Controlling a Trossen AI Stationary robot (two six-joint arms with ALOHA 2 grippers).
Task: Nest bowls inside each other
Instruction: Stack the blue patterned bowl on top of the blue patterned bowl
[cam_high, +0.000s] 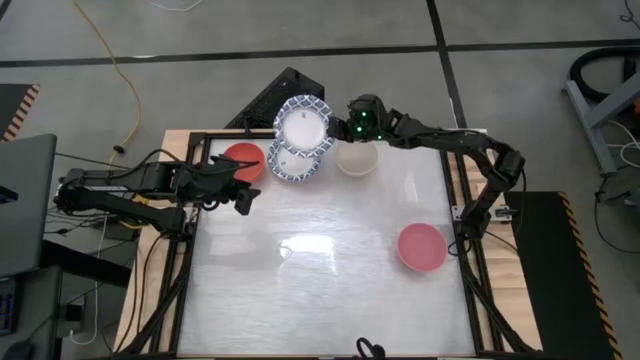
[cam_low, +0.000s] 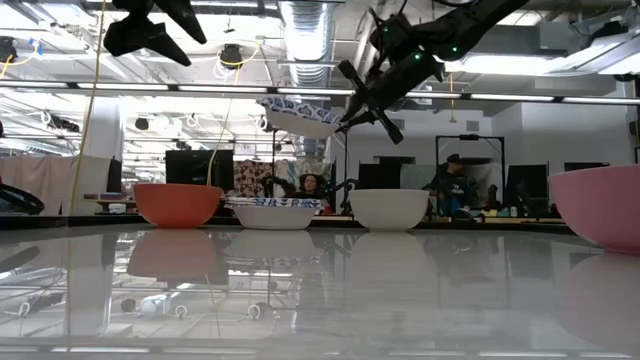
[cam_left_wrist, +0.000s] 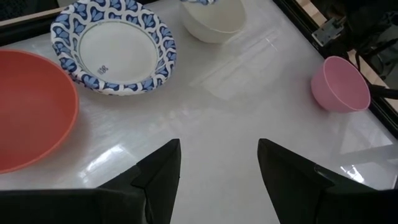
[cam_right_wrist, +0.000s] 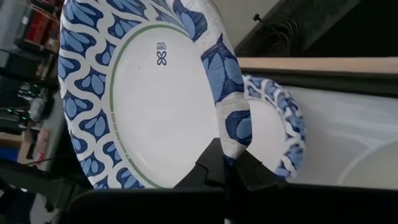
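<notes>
The lifted bowl (cam_high: 303, 125), white with a blue leaf-patterned rim, is raised above the counter (cam_high: 320, 280) at the far edge, tilted in the low view. The right claw (cam_right_wrist: 225, 163) is clamped on its thin rim. A second blue-rimmed bowl (cam_high: 292, 162) rests on the counter partly beneath it. The red bowl (cam_high: 245, 160) sits just beside that one; the plain cream bowl (cam_high: 357, 157) stands on its other side. The pink bowl (cam_high: 422, 246), smooth and round, lies well apart near the right edge. The left claw (cam_left_wrist: 219, 165) hovers with fingers spread, empty, near the red bowl. The counter surface is glossy and reflective.
</notes>
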